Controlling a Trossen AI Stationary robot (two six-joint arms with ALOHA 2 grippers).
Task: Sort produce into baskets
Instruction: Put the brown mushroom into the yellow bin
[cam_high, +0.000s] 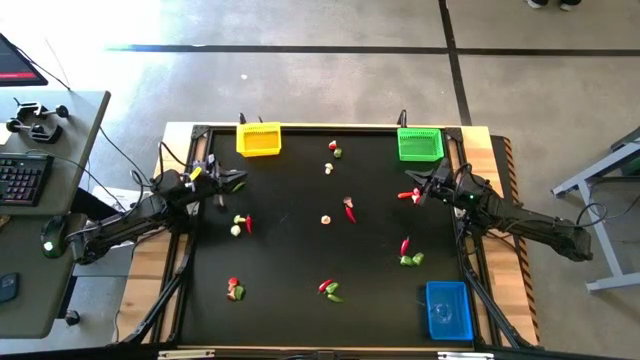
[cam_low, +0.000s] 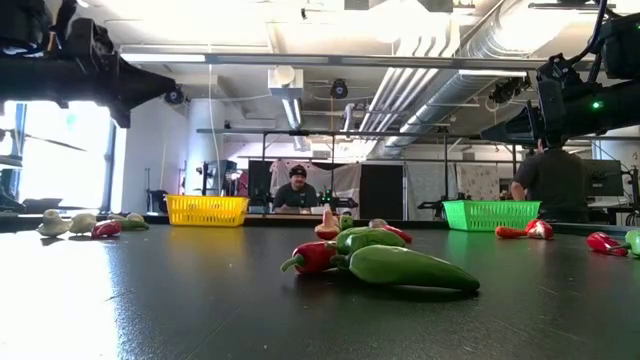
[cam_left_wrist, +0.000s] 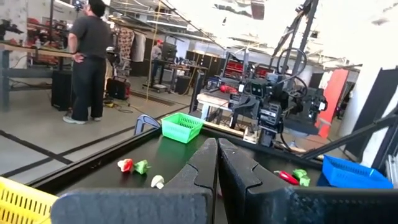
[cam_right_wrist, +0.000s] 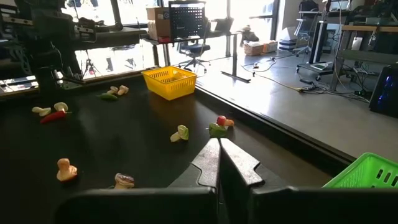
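Sorting looks unstarted: the produce (cam_high: 326, 219) lies scattered across the desk (cam_high: 290, 260) around three seemingly empty baskets (cam_high: 258, 139), while left claw (cam_high: 236, 181) and right claw (cam_high: 412, 189) hover closed, holding nothing.

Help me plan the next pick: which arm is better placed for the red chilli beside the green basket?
The right gripper: it hovers right next to that red chilli, below the green basket. The left gripper waits across the table.
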